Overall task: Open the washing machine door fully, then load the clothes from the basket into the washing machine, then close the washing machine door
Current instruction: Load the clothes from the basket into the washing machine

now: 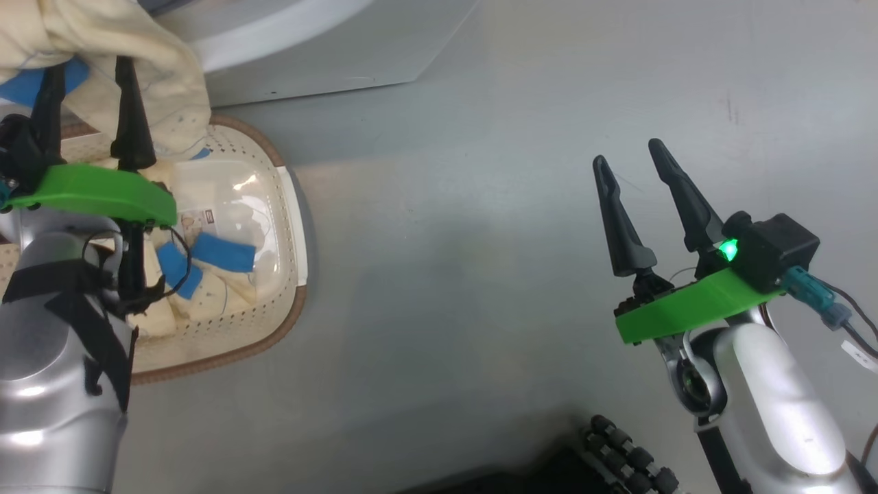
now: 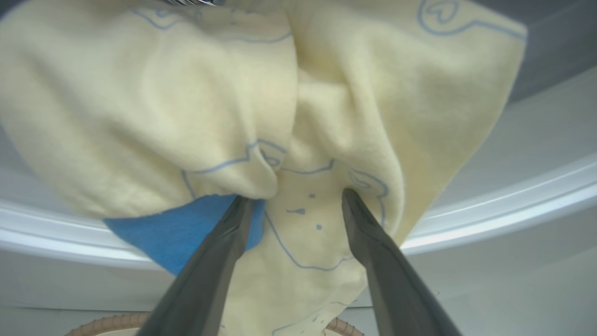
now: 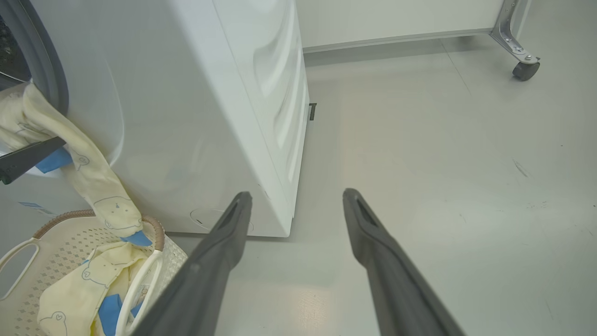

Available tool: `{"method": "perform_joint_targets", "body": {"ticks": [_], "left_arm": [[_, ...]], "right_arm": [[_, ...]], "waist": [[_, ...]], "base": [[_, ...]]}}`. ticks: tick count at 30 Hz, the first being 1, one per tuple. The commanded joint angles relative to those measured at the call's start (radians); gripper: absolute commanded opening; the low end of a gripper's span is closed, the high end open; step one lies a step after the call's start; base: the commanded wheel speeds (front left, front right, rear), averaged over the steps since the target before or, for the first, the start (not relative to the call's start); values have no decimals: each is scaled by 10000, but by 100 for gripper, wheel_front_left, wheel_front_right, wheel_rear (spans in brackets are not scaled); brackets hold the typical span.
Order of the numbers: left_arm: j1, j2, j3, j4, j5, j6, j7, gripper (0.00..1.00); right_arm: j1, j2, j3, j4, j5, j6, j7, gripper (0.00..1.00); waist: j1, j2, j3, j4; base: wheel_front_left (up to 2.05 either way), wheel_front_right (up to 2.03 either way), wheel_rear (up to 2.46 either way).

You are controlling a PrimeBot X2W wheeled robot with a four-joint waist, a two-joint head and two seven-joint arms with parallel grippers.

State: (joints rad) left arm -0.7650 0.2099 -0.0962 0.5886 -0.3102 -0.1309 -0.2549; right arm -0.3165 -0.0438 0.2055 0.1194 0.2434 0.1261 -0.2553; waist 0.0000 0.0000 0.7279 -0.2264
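Grey floor (image 1: pixel 480 309) below; the left gripper (image 2: pixel 295 195), fingers spread, seemingly touches the cream-yellow bear-print garment (image 2: pixel 186 93): push it deep into the white washing machine (image 3: pixel 186 116).

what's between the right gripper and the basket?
Only bare grey floor. In the head view, the open right gripper hangs apart from the basket, with nothing lying between them.

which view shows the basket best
The head view: it looks down into the basket, showing rim, perforated wall and the clothes inside. The right wrist view shows one end with a white handle, cut by the frame; the left wrist view, slivers of brown rim.
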Motion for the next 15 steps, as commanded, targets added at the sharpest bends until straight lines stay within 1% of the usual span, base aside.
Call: {"method": "perform_joint_targets", "body": {"ticks": [1, 7, 8, 9, 10, 12, 13, 14, 15], "left_arm": [[-350, 349, 369, -483, 25, 2, -68, 100], [-386, 151, 726, -893, 177, 2, -68, 100], [-390, 116, 788, -966, 206, 2, -68, 89], [-391, 79, 828, -1031, 231, 2, -68, 80], [-390, 49, 863, -1082, 257, 2, -68, 81], [-421, -1, 961, -1175, 300, 2, -68, 93], [-430, -24, 993, -1213, 316, 2, -68, 92], [-436, -43, 1013, -1237, 329, 2, -68, 89], [-440, -62, 1029, -1257, 343, 2, -68, 87]], "right_arm": [[82, -64, 186, -268, -31, 46, -65, 100], [70, -64, 229, -267, -16, 46, -65, 100], [65, -64, 234, -271, -13, 46, -65, 100], [63, -64, 236, -272, -7, 46, -65, 100], [63, -64, 238, -268, -7, 46, -65, 100], [56, -64, 242, -256, -7, 46, -65, 100], [49, -64, 243, -251, -6, 46, -65, 100], [43, -64, 244, -246, -5, 46, -65, 100], [36, -64, 246, -243, -3, 46, -65, 100]], "waist": [[0, 0, 12, 6], [0, 0, 49, 15], [0, 0, 57, 18], [0, 0, 64, 25], [0, 0, 69, 32], [0, 0, 84, 38], [0, 0, 86, 39], [0, 0, 87, 38], [0, 0, 87, 36]], "base": [[0, 0, 0], [0, 0, 0], [0, 0, 0], [0, 0, 0], [0, 0, 0], [0, 0, 0], [0, 0, 0], [0, 0, 0], [0, 0, 0]]}}
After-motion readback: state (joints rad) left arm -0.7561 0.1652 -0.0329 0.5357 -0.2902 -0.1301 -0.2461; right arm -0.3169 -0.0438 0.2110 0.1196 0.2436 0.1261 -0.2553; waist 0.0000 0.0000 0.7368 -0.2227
